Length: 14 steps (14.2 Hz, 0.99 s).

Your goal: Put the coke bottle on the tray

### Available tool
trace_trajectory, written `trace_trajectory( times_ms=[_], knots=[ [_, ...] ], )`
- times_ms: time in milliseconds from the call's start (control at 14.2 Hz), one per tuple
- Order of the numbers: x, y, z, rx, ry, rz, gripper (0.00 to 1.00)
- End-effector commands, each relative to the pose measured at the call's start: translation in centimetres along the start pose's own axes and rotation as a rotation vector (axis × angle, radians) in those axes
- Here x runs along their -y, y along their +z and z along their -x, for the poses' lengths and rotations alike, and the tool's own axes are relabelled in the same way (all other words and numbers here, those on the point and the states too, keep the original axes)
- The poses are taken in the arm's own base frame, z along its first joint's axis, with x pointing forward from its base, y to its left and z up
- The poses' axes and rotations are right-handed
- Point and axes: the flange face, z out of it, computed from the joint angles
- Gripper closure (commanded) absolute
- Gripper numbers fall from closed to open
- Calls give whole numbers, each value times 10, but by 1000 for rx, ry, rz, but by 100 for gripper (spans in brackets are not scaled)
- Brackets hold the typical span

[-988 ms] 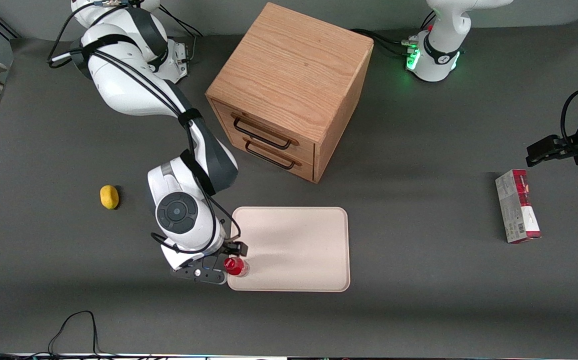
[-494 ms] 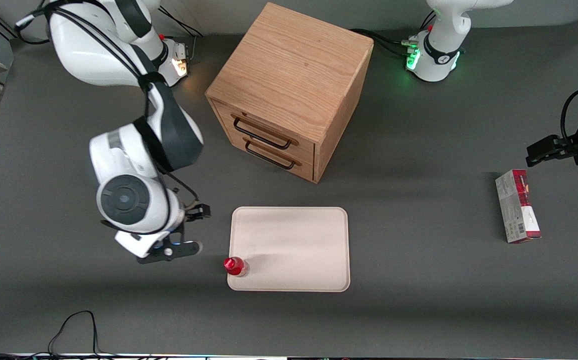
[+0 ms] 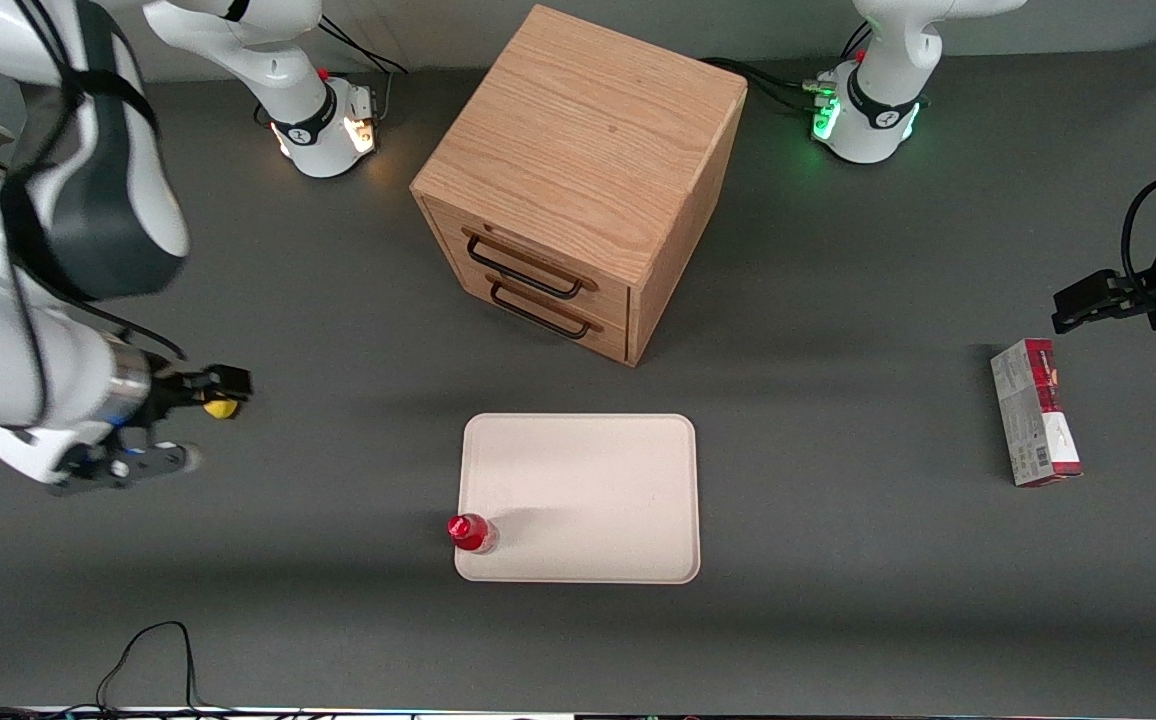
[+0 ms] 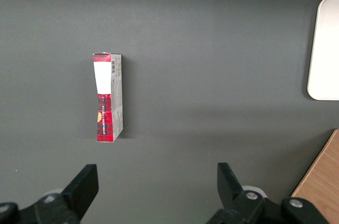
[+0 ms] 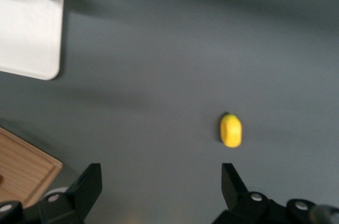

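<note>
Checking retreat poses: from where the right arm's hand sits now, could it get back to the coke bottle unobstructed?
Probably yes. The hand, open and empty, hangs above the lemon toward the working arm's end. Only bare table separates it from the coke bottle standing upright on the tray corner.

The working arm (image 3: 48,250) is made of big, smooth white shells with dark grey bands where the parts join. A shiny silver ring sits at its wrist. Thin black cables run along the outside of it. Its round white base (image 3: 323,125) has a black ring, a small red dot and a warm orange light glowing on it. At the tip is the claw (image 3: 183,420), black and flat, hanging above the worktop toward the working arm's end with its two black fingers (image 5: 87,184) spread wide apart. Small silver screws show on the fingers.
</note>
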Motion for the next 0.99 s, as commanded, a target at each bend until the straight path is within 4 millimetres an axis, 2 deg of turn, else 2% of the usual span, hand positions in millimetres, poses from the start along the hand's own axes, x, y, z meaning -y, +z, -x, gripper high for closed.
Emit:
trace_trajectory(
  times_ms=[0,71,282,424,565,635,706,918],
  knots=[
    [-5,4,66,-74,-3,-16,0],
    [-13,1,79,-97,23,-58,0],
    [-19,-10,91,-109,33,-121,0],
    [-34,-20,110,-94,24,-129,0],
    [-33,-35,123,-111,3,-156,0],
    [-32,-38,124,-116,-5,-155,0],
    [-21,-40,122,-119,-25,-153,0],
    [-26,-39,122,-117,-18,-153,0]
  ],
)
